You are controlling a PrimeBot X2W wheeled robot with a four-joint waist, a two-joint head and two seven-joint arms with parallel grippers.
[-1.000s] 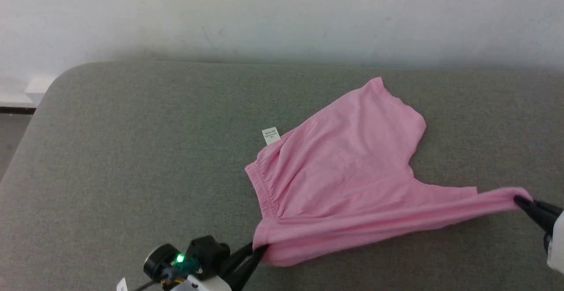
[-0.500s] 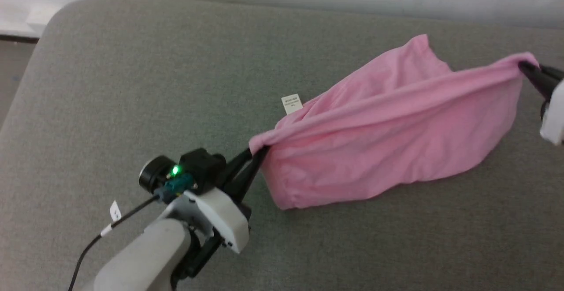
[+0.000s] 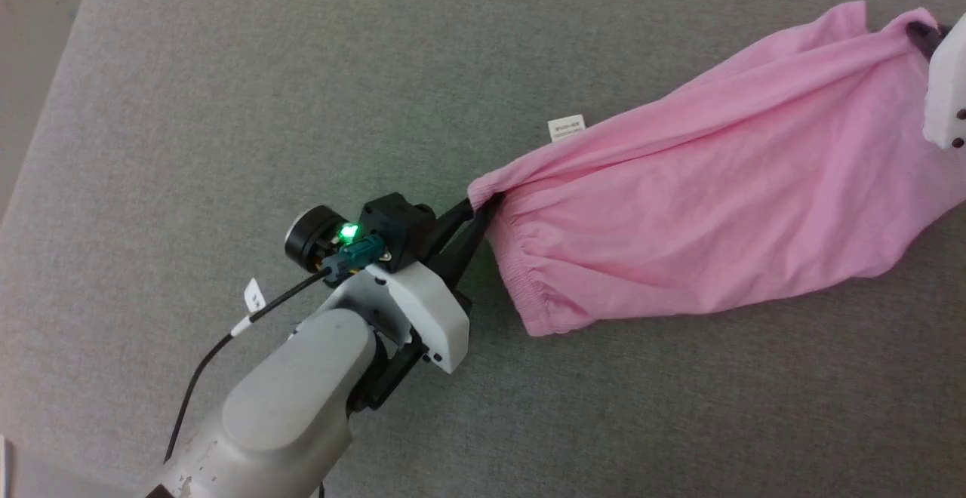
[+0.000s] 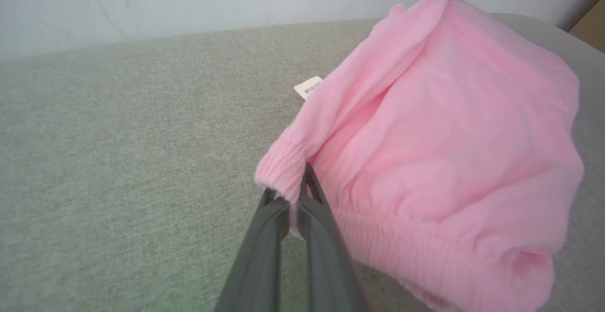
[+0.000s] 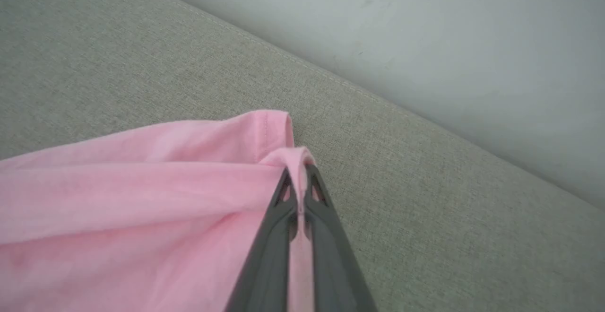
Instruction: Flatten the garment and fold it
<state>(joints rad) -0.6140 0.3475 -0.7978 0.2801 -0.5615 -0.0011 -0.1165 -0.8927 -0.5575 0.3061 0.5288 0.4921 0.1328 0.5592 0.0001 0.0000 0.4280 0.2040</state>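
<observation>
Over the grey cloth-covered desk (image 3: 226, 106), the small pink jersey shorts (image 3: 717, 204), lying spread a second ago, now hang stretched between the left end effector (image 3: 483, 207) and right end effector (image 3: 917, 30), both clamped on cloth, probably for folding in half.

Soft matt jersey garment (image 3: 724, 204); coarse woven table (image 3: 226, 106).
</observation>
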